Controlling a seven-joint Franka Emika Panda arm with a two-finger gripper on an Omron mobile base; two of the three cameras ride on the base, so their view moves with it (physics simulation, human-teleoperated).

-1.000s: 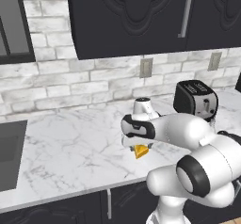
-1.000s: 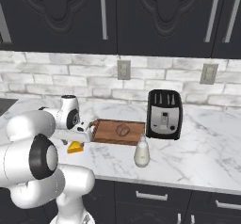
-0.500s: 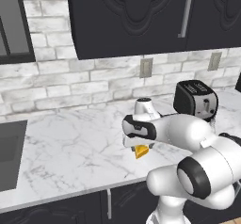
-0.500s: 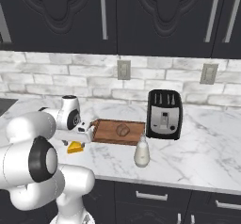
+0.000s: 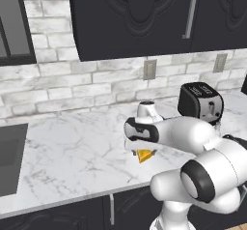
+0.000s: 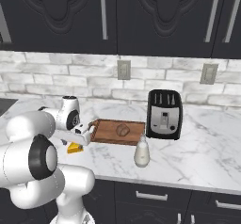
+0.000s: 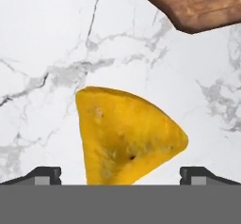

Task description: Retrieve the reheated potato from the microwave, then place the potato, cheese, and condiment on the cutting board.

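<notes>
Hovering over cheese point(image 7: 126, 136) — gripper point(image 7: 120, 173) jaws spread wide, wedge between fingertips, ungripped; cutting board point(image 7: 188, 4) beyond them.

- White marble counter with grey veining point(image 6: 197, 152), running along the brick wall.
- Reddish-brown wooden cutting board point(image 6: 107, 132), flat on the counter, just left of the toaster.
- Black boxy toaster point(image 6: 164, 114), upright.
- Small yellow-orange cheese wedge point(image 7: 124, 136), near the board's handle end.
- Small white bottle point(image 6: 141, 152), upright, in front of the board.
</notes>
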